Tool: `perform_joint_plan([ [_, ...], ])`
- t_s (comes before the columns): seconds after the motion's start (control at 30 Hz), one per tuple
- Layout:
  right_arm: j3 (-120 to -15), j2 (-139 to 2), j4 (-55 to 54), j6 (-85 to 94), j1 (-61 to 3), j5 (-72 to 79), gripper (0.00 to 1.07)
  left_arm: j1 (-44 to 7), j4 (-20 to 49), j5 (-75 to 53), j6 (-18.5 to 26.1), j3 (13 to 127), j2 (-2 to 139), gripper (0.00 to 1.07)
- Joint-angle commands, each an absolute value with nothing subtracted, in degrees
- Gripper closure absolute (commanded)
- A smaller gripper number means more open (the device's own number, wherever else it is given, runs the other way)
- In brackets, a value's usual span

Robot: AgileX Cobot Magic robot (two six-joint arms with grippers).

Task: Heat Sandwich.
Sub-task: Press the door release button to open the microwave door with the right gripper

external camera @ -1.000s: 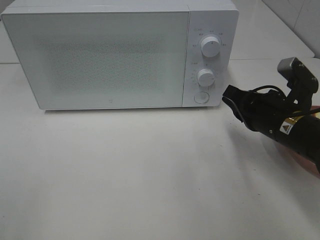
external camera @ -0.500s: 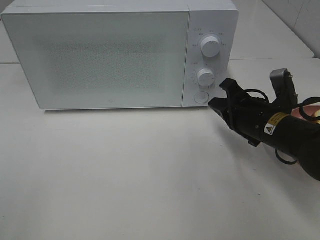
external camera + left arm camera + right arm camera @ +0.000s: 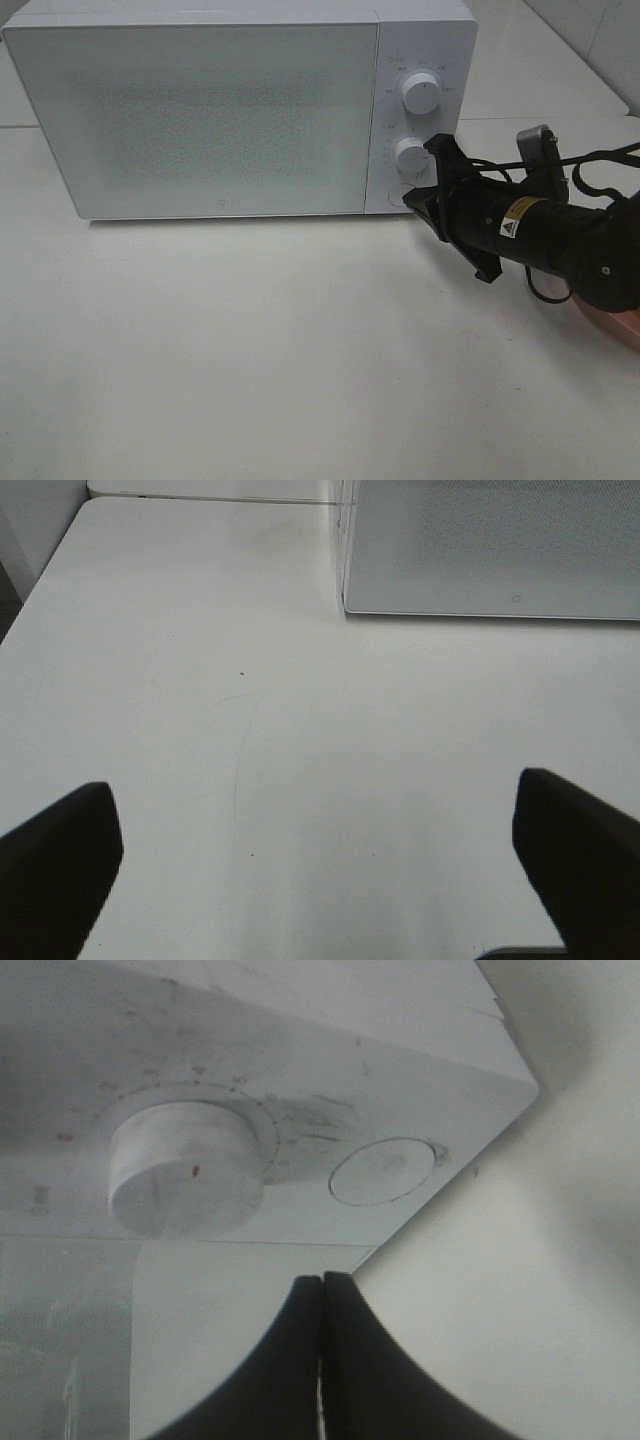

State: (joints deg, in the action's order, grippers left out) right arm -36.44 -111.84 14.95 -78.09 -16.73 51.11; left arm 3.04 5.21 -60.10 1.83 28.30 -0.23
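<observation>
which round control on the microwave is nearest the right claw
The flat button, lowest of the three, below both raised knobs, beside the right claw.

The right arm's black fingers [image 3: 290, 1360] have travelled forward and to the left over the white desk [image 3: 250, 340], leaving the open space beside the white box-shaped microwave [image 3: 200, 110]. Its flat round white button [image 3: 383, 1171] now sits just ahead of their tips, and the lower white dial [image 3: 411, 155] is just above them. The black wrist [image 3: 545, 240] has rolled, bringing its yellow label [image 3: 516, 222] higher.

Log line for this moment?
microwave: door closed | right gripper: shut, near round button | left gripper: open, over table | sandwich: unseen
</observation>
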Motion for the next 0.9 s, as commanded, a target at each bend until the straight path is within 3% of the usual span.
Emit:
perform_joint_plan([
  [0.03,-38.3,-111.6,14.1,-78.5,-16.8,47.9,1.07,3.0,5.5,-59.2,1.8,28.1,-1.5,0.04],
  [0.37,-41.3,-111.6,9.9,-80.2,-16.8,41.1,1.07,3.0,5.5,-59.2,1.8,28.1,-1.5,0.04],
  [0.9,-41.5,-116.4,6.5,-88.7,-18.8,45.3,1.07,3.0,5.5,-59.2,1.8,28.1,-1.5,0.04],
])
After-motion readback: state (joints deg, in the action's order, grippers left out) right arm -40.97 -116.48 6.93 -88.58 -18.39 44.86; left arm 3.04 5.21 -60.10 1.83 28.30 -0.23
